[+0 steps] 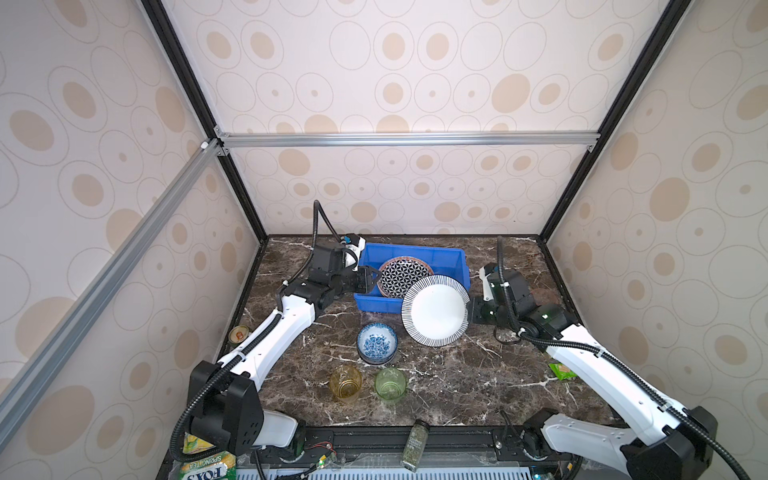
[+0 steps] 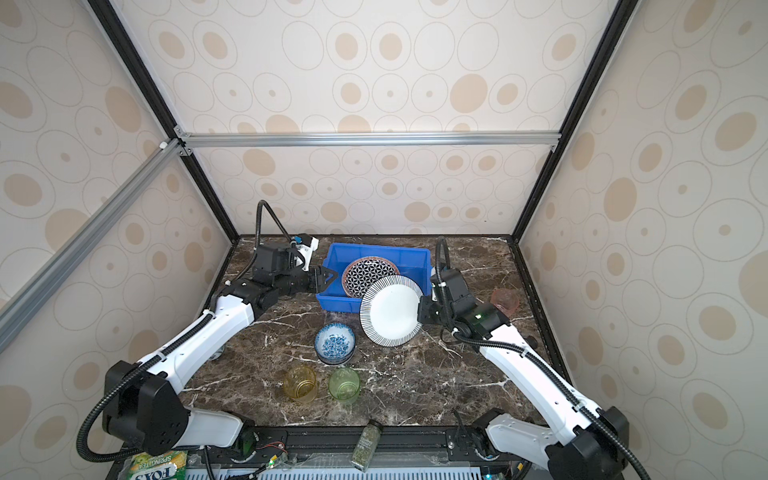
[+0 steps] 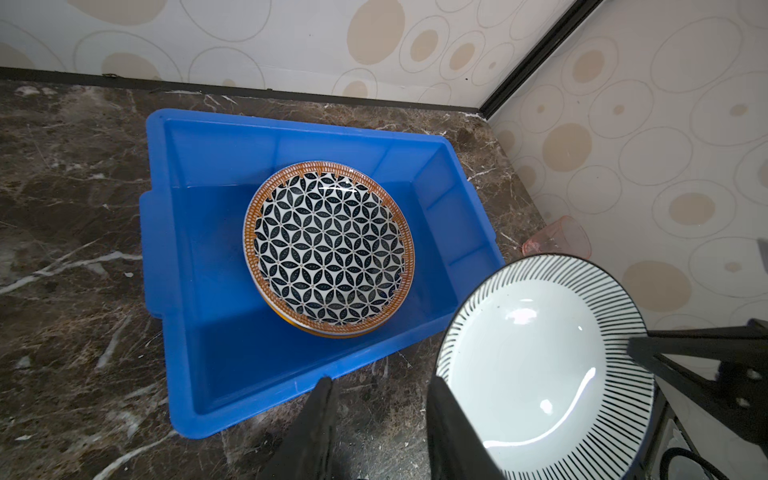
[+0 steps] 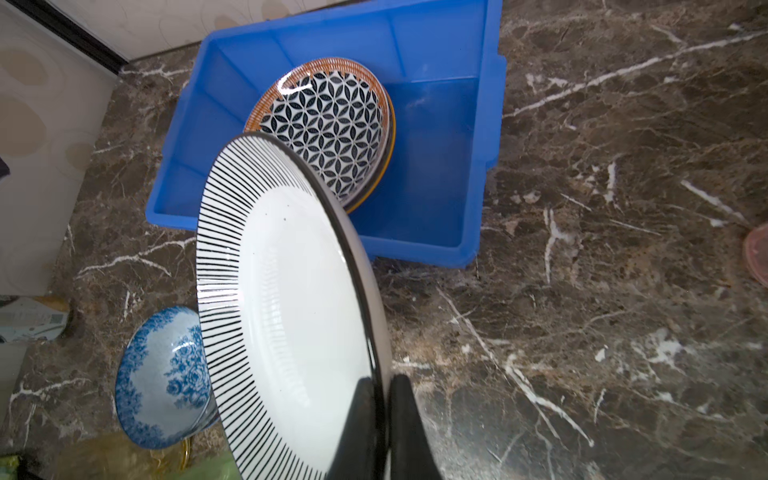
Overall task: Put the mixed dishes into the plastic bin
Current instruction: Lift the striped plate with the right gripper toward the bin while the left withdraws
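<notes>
**dishbot_dan:** ok so the bright blue rectangular plastic bin (image 1: 374, 304) sits at the back of the dark marble table (image 1: 457, 395). The biggest piece in play is the round white ceramic plate with the black striped rim (image 1: 434, 309). It's up in the air, tilted, overlapping the bin's near right corner, not in yet. The right gripper (image 4: 381, 380) is pinched tight on its rim, one finger on each face. How's that gonna handle?

**plate_pat:** Stiff, glazed so it's slick, and I'd guess fairly heavy for a one-edge pinch. All the weight hangs out past the fingers, so it could swivel in the grip. It chips easily too, and it'd land on the black-and-white geometric plate with the orange-brown rim (image 3: 328, 245) already lying in the bin. I'd bring it down low and flat, then let go.

**dishbot_dan:** The left gripper (image 3: 380, 382) hangs at the bin's left end, jaws partly apart, nothing between them.

**plate_pat:** Fine, that one's free for the small blue floral ceramic bowl (image 1: 377, 343) on the table in front of the bin. Take it by the wall, one finger inside, one outside. Then the little yellow glass tumbler (image 1: 345, 382) and the green glass tumbler (image 1: 390, 383) nearer the front edge. They're light, slippery and breakable, so same rim pinch, just gentler.
</notes>
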Controlling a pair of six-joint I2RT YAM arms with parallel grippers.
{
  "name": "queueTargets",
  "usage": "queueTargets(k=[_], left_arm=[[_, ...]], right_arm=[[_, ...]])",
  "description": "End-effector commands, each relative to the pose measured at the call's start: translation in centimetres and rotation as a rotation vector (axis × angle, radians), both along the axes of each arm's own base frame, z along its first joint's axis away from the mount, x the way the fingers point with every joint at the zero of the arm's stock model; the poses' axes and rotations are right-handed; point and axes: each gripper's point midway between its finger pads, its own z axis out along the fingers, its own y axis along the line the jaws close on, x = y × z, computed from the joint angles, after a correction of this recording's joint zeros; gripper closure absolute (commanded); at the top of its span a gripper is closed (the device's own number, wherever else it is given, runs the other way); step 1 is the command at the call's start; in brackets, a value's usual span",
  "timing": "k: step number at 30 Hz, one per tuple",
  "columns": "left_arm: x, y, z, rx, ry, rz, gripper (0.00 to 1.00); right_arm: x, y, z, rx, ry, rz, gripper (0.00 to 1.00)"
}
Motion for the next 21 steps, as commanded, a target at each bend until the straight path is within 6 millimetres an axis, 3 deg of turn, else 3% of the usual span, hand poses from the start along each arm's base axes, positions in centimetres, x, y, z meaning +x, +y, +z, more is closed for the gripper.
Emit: queueTargets(k=[1,21], left_arm=[[0.8,-0.1,3.1,-0.051,-0.073,-0.020,0.63],[2.4,2.2,2.3,-0.074,-0.051,0.049,0.62]], right_arm=[[3.4,2.0,7.1,0.175,-0.213,-0.020,1.00],[12.4,4.5,5.8,0.439,-0.203,-0.068,1.00]])
